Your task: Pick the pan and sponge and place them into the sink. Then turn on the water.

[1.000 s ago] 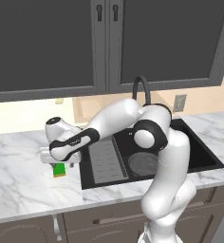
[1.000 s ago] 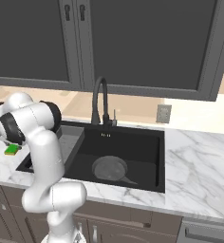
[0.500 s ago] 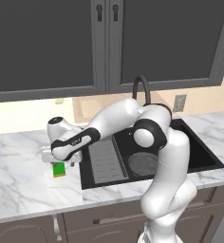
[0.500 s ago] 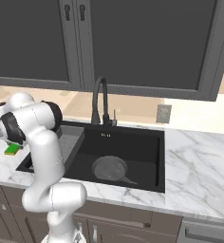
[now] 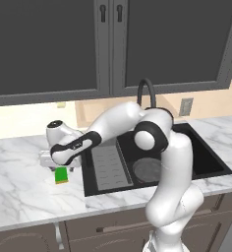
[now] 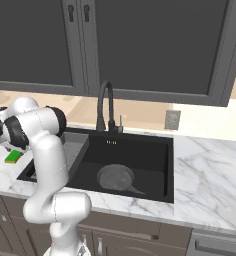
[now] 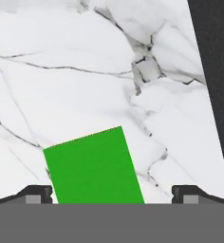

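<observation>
white marble counter (image 5: 19, 192) under dark wall cabinets (image 5: 49, 44), black sink (image 5: 211, 165) set into it, black gooseneck faucet (image 6: 104, 102) at the far rim.

state of task: pan (image 6: 115, 177) already lies flat on the sink floor, near the front wall, to the right of the grey ribbed tray (image 5: 107, 165). sponge (image 5: 62, 175) sits on the counter just left of the sink's left rim, green face up. no water at the faucet. judged: first item done, second pickup in hand, tap step untouched.

change over the last second: slight. the arm's wrist has eased a little back and to the left; sponge, pan and both base views have not shifted. read as the end of an approach, not a grasp.

gripper (image 7: 112, 192): fully open, nothing held. in the hand view the sponge lies between the two finger tips but off toward the left one, and skewed against the line of the jaws. contact with the sponge cannot be confirmed.

edges and room: sink's left rim runs close on the sponge's right side, dark strip at the right of the hand view. open marble left, near and far of the sponge. for the carry, the tray fills the sink's left part and the pan the middle; bare floor remains to the right of the pan.
</observation>
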